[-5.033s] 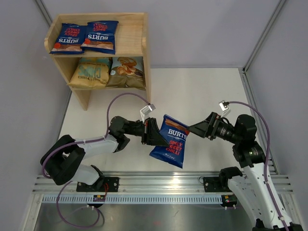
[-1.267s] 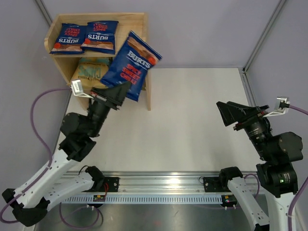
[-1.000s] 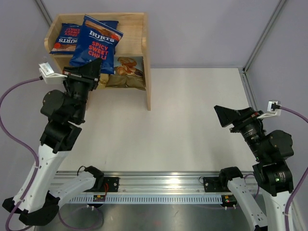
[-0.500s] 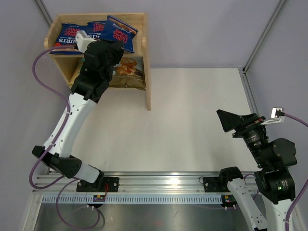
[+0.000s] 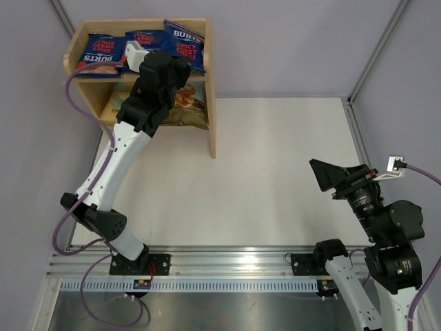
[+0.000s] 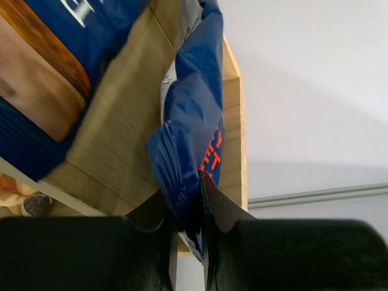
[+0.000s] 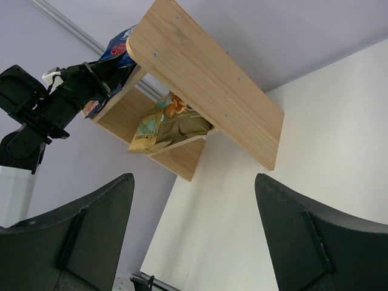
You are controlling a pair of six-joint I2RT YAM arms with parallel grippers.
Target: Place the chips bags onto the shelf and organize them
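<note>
**Third small bag held at the top tier's free end**

Top view: in the upper left of the frame, the left hand point(image 5: 173, 63) reaches to the top tier of the shelf point(image 5: 211, 103), clamped on the near edge of a dark-blue bag point(image 5: 185, 45). The bag lies up and right of the hand, its long axis running toward the shelf's back, just beside two blue bags point(image 5: 103, 49). Larger bags point(image 5: 189, 107) fill the lower tier. The right hand point(image 5: 329, 181) hovers at mid-right over the bench point(image 5: 275, 152), well apart from the shelf.

Left wrist view: the bag rises creased and edge-on above the wooden board. Whether it rests there, I cannot tell.

Right wrist view: the right hand is spread wide and empty, and the shelf is far off at upper left. Setting the bag down likely falls to the left arm.
</note>
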